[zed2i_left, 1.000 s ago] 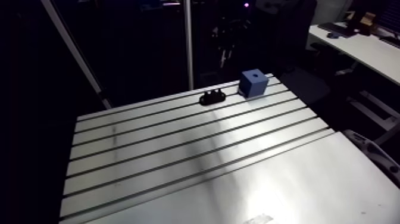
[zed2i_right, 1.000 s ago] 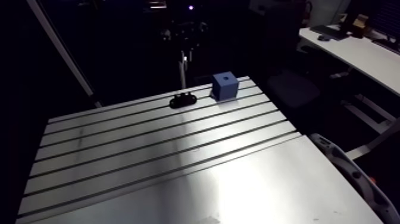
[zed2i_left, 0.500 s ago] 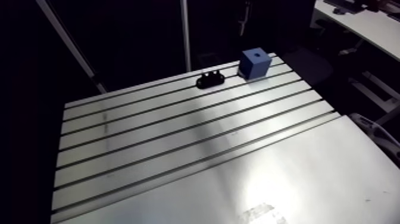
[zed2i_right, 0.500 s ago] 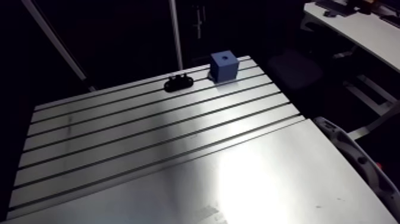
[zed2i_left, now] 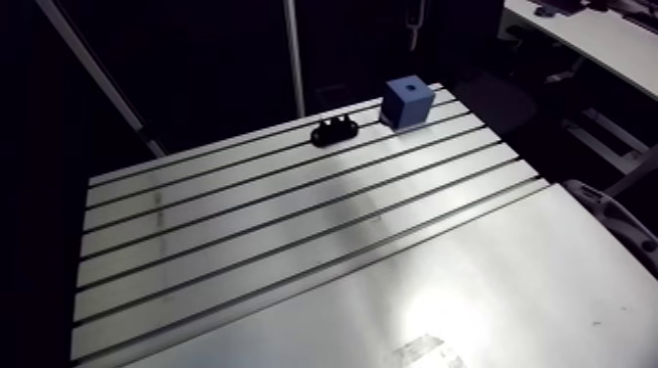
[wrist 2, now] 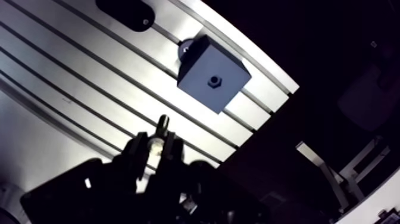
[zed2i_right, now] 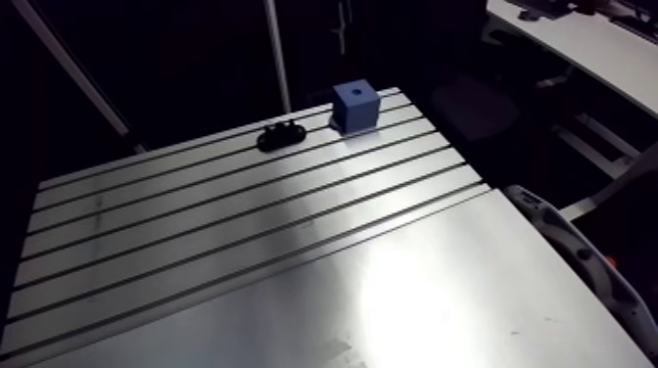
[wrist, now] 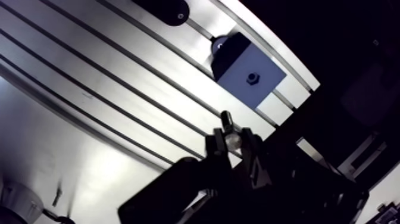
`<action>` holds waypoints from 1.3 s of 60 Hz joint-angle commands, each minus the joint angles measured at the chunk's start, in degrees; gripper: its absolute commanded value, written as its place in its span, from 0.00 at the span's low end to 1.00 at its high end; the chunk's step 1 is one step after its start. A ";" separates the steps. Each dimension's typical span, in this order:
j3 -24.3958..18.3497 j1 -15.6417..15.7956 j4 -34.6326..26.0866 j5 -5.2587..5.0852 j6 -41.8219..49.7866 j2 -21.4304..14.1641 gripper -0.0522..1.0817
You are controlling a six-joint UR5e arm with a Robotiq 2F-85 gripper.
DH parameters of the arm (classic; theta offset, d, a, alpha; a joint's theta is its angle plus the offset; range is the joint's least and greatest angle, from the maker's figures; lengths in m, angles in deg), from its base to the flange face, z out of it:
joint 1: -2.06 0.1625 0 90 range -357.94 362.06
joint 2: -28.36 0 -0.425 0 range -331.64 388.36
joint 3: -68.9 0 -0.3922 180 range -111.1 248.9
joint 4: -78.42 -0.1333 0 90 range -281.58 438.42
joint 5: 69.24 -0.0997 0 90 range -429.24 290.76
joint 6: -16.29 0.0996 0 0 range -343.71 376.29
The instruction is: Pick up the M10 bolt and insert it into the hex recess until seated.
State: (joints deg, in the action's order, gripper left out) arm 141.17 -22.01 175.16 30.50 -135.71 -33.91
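In the wrist view my gripper (wrist: 234,143) is shut on the M10 bolt (wrist: 227,124). The bolt's dark shank sticks out past the fingertips (wrist 2: 138,147). Ahead of it, a short way off, stands a blue block (wrist: 247,74) with a small hex recess (wrist: 252,77) in its upper face. The bolt is apart from the block and above the slotted table (zed2i_left: 294,245). In the arm view the blue block (zed2i_left: 407,101) sits near the table's far right corner; the gripper does not show there.
A flat black piece (zed2i_left: 333,129) lies on the table just left of the block, beyond the block in the wrist view (wrist: 165,7). A pale curved part (zed2i_left: 612,217) sits past the table's right edge. Dark slots run across the table's far half.
The arm view has shifted, so the block and the black piece appear further left in the picture. They lie where they were on the table.
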 commanded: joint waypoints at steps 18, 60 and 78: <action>-3.41 -3.58 -3.10 -4.34 -3.57 2.90 0.99; -2.09 -3.97 3.41 -4.50 -4.17 5.52 0.99; -3.64 -3.89 3.95 -4.60 -4.25 7.54 0.99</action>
State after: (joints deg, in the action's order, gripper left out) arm 138.46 -26.00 178.52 26.00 -139.98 -27.67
